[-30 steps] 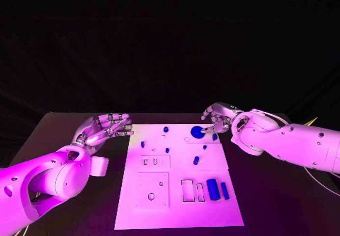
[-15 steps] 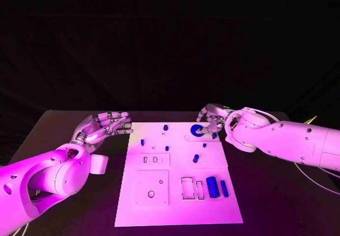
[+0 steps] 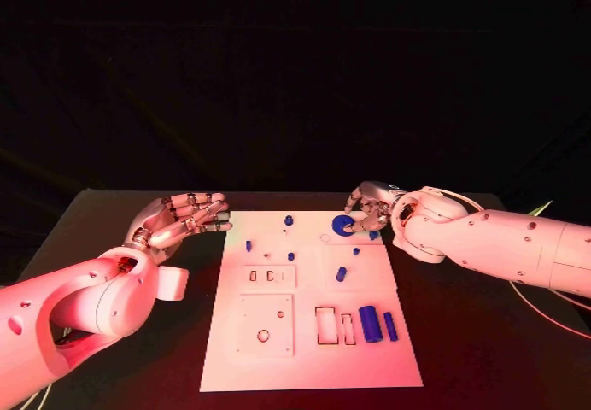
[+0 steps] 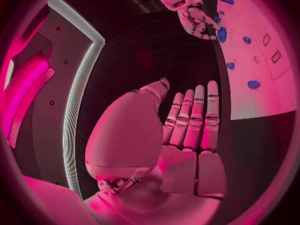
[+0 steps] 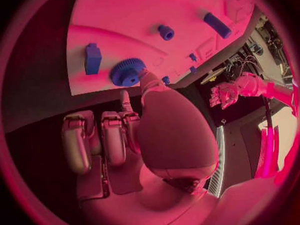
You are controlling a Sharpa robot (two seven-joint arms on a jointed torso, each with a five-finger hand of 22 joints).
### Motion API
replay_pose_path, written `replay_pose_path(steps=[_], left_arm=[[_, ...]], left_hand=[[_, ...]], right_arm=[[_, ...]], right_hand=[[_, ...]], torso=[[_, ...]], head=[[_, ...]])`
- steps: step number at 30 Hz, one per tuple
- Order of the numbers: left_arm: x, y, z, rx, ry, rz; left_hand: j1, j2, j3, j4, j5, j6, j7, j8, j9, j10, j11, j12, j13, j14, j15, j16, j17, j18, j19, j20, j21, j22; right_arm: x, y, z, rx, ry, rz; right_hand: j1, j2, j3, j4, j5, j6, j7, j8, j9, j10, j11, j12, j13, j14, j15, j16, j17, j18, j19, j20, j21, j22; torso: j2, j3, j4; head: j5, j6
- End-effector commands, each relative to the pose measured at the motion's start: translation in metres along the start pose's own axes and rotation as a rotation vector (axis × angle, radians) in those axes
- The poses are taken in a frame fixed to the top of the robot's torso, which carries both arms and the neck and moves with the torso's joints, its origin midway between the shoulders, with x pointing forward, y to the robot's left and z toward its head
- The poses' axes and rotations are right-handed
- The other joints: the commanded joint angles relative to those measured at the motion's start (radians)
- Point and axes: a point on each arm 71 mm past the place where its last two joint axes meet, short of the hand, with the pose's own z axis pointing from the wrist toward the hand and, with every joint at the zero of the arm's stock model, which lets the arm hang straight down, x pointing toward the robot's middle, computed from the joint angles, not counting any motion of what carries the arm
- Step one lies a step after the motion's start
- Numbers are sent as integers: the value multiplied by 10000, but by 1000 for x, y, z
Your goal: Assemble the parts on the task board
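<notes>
Since a second ago our right hand point(image 3: 373, 207) has drawn slightly inward over the task board point(image 3: 308, 359), keeping the blue gear point(image 3: 342, 225) at its fingertips. We judge it is about to be grasped where it lies: one finger presses the toothed disc while the others curl back. Just beside that hand stands a small blue block point(image 5: 92, 58). Our left hand point(image 3: 184, 218) hovers over the bench point(image 3: 74, 231), fingers loosely bent, holding nothing.
</notes>
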Motion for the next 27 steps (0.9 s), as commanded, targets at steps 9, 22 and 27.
replay_pose_path(steps=[9,22,27], left_arm=[[1,-1,0,81,185,-31],[0,-1,0,73,169,-24],[0,-1,0,67,166,-22]], left_hand=[[-32,-73,23,-10,-33,-4,291,-39,-14,46,-8,-44,-4,-72,-32,-69,8,96,-49,-4,29,-7],[-48,-71,27,-11,-33,-3,291,-40,-14,51,-8,-54,-4,-77,-31,-75,21,96,-57,-1,35,-6],[-48,-71,27,-11,-33,-3,291,-40,-14,51,-8,-54,-4,-77,-31,-75,21,96,-57,-1,35,-6]], right_arm=[[6,-4,2,198,472,-197],[10,-4,4,180,566,93],[10,-5,4,273,499,55]], right_hand=[[9,124,151,-4,62,108,-20,57,-25,883,-26,78,2420,1043,45,60,2625,-64,1046,93,34,2630],[-185,263,527,24,517,597,-121,102,-69,981,-112,186,2528,1043,-27,60,2625,-64,1046,40,34,2630],[-307,202,554,37,467,598,-119,42,-102,965,-115,169,2512,1043,-30,60,2625,-64,1046,30,34,2630]], torso=[[-3,8,-16],[-2,1,-1],[-10,-9,-4]], head=[[1,-47],[4,-89],[2,-98]])
